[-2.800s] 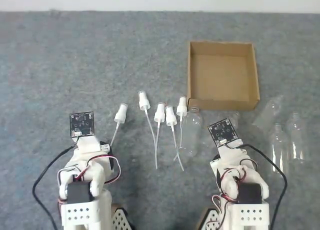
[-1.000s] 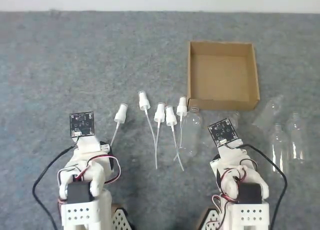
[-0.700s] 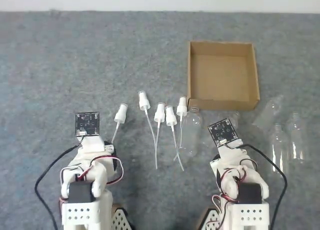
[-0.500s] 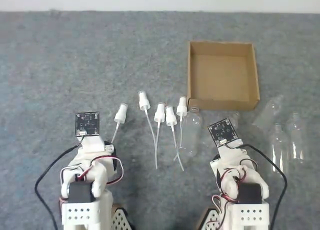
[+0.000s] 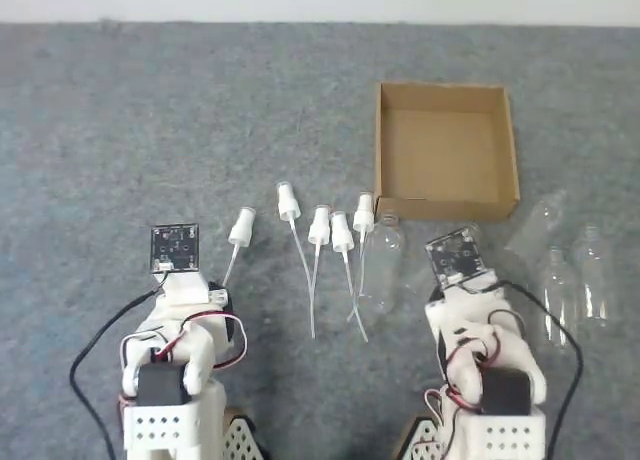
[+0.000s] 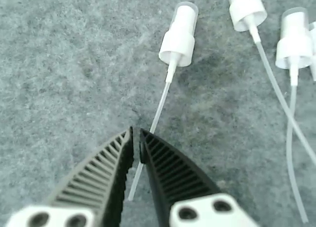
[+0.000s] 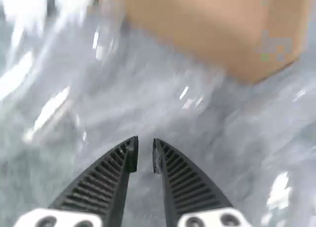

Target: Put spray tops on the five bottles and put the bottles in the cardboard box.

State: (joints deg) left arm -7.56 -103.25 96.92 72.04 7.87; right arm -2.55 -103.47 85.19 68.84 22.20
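Note:
Five white spray tops with long tubes lie in a loose row mid-table: one at the left, then others. One clear bottle lies beside them, and three more bottles lie at the right. The cardboard box stands open behind them. My left gripper is shut, hovering over the tube of the leftmost spray top. My right gripper is shut with a thin slit, above grey mat between blurred clear bottles, facing the box.
The grey mat covers the table, with open room at the back left. The left arm and the right arm stand at the front edge. A pale wall strip runs along the back.
The left arm's wrist shifted slightly to the right about a second ago. The right arm has just risen a little and shifted slightly to the right. Nothing on the mat has moved.

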